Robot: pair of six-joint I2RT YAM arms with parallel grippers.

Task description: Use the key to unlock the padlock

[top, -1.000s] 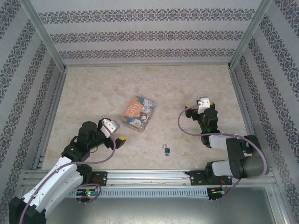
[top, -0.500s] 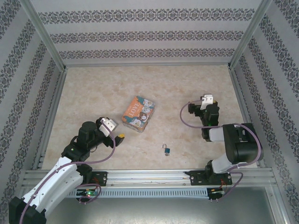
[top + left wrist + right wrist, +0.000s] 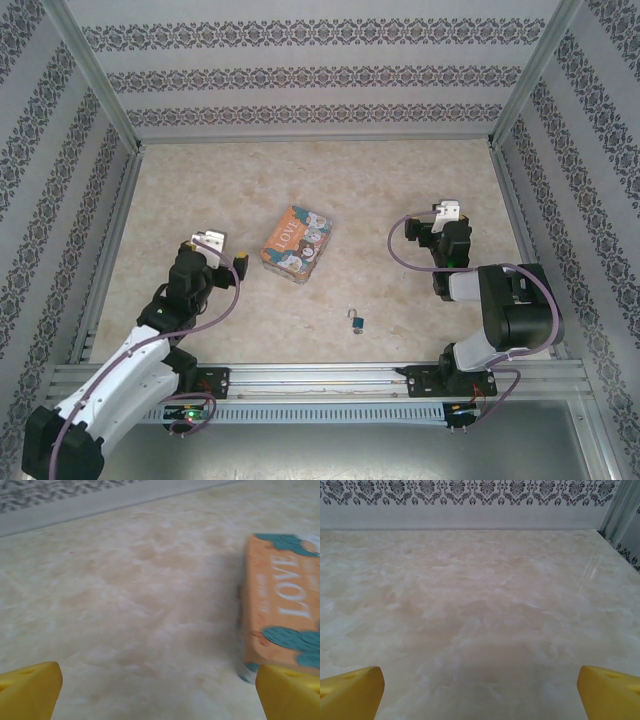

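Note:
The padlock (image 3: 356, 322), tiny, with a bluish body and a thin metal shackle, lies on the marble table near the front, between the two arms. I cannot make out the key. My left gripper (image 3: 215, 250) hovers left of the tin, well to the left of and behind the padlock. Its yellow fingertips (image 3: 27, 690) stand wide open with only table between them (image 3: 160, 695). My right gripper (image 3: 425, 228) is to the right of and behind the padlock. It is open over bare table (image 3: 480, 695), nothing between its fingertips (image 3: 610, 692).
An orange-and-teal "LOVE" tin (image 3: 297, 245) lies in the middle of the table, and its long side (image 3: 282, 600) is close beside my left gripper's right finger. Patterned walls with metal frame rails (image 3: 108, 255) enclose the table on three sides.
My left gripper has swung up and to the left, from pointing right to pointing away from the base. The right arm drew back a little to the right, then held still. Padlock and tin have not moved.

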